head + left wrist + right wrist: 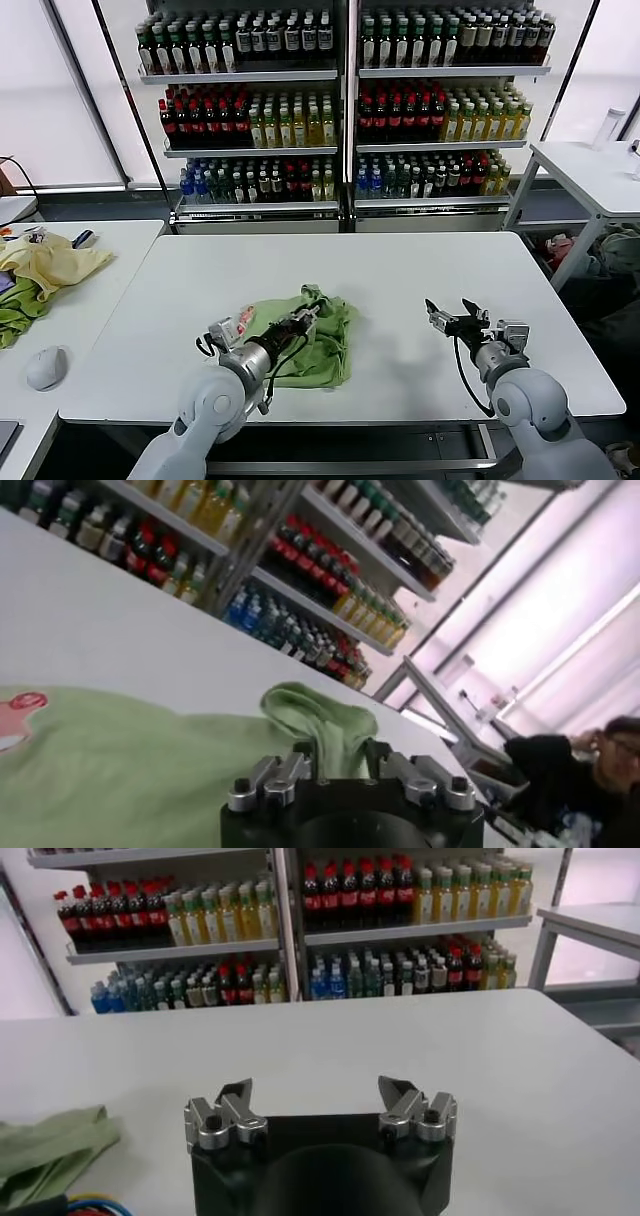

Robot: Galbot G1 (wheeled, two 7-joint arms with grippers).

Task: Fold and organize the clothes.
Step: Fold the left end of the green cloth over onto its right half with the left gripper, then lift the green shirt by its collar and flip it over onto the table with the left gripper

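the light green polo shirt [318, 340] lies on the white table [400, 270], toward the near edge and left of centre. it is folded into a rough, mostly flat rectangle with soft folds, one rounded hump of fabric raised at its far side. a red-and-white printed patch [232, 326] shows at its left edge; in the left wrist view the same patch sits on the flat spread of cloth.

the left gripper [305, 322] lies over the shirt, its jaws right at the raised fold; whether they pinch the cloth or stand loose cannot be told. the right gripper [452, 315] hovers over bare table to the right, well apart from the shirt, its jaws spread wide and holding nothing.

on a side table [90, 300] to the left lie a pale yellow garment [55, 263] with a darker green cloth [15, 315] beside it, and a computer mouse [45, 367] nearer. behind the table stand shelves [340, 110] packed with bottles. nothing lies between the two grippers.
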